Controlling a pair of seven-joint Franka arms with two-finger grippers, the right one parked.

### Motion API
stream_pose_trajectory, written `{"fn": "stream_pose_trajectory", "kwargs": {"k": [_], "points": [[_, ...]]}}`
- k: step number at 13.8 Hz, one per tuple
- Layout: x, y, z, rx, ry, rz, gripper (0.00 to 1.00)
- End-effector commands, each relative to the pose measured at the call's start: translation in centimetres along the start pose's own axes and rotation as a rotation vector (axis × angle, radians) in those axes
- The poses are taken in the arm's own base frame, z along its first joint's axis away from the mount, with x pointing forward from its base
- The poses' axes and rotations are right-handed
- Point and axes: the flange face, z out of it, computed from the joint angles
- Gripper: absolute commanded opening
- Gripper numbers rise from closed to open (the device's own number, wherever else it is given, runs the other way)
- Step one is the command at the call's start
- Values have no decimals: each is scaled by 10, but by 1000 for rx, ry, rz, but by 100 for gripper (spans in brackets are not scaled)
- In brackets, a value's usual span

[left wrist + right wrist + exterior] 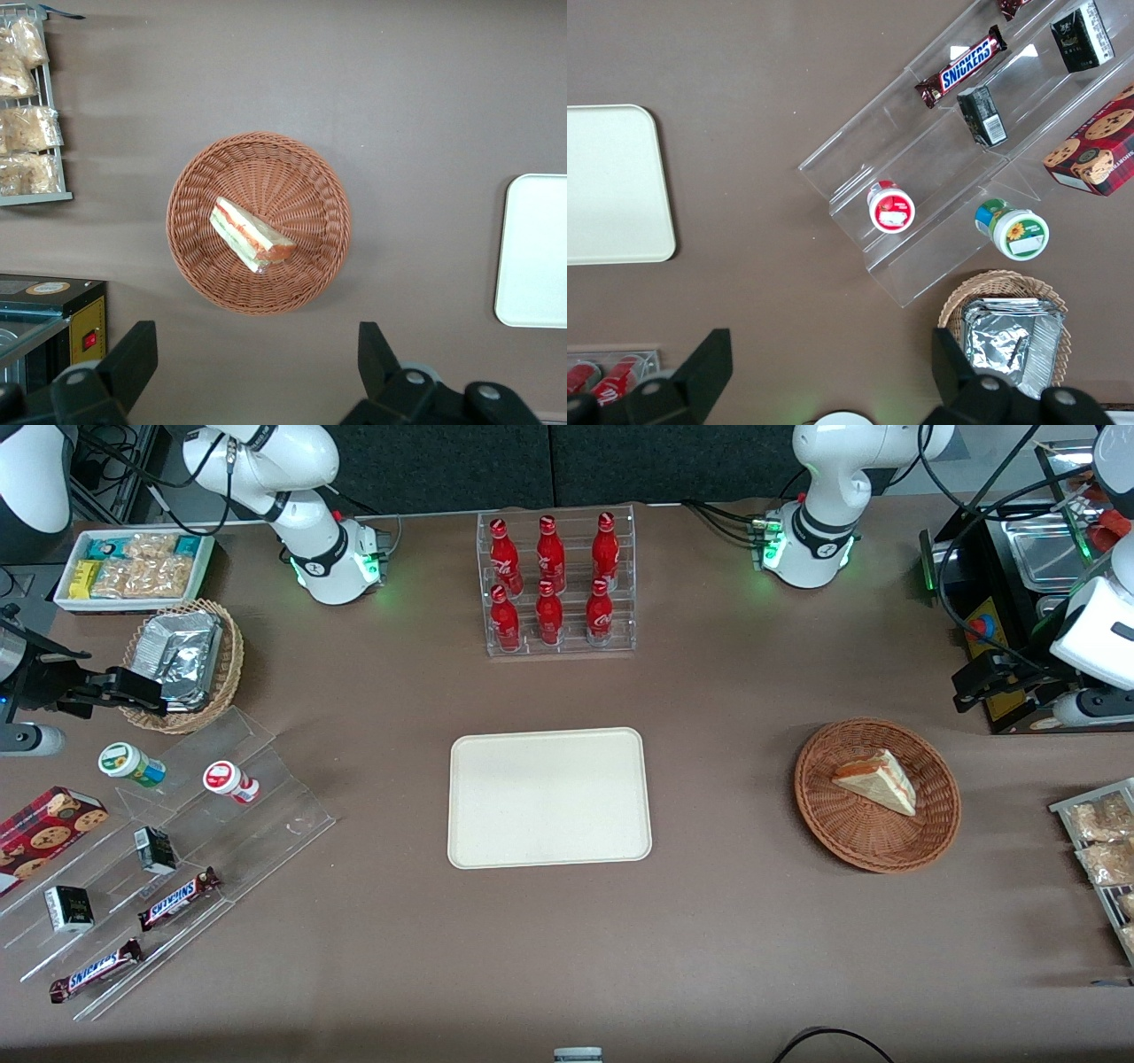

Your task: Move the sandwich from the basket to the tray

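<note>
Nothing moved yet: sandwich lies in the basket, tray bare; gripper hangs spread wide above the basket.

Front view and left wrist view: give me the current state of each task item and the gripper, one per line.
sandwich: lying in the basket, wrapped, not gripped.
basket: upright on the table, holds only the sandwich.
tray: flat on the table, nothing on it.
gripper: jaws open, holding nothing, above the table beside the basket.
</note>
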Motion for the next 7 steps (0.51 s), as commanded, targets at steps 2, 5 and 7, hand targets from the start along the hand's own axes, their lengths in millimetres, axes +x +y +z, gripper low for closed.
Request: {"fn": "stream_pose_trajectory", "kwargs": {"k": [2, 5, 7], "points": [[-1, 4, -7, -9, -12, 1, 100], [4, -8, 22, 5, -110, -104, 100], [15, -16, 54, 26, -167, -368, 100]]}}
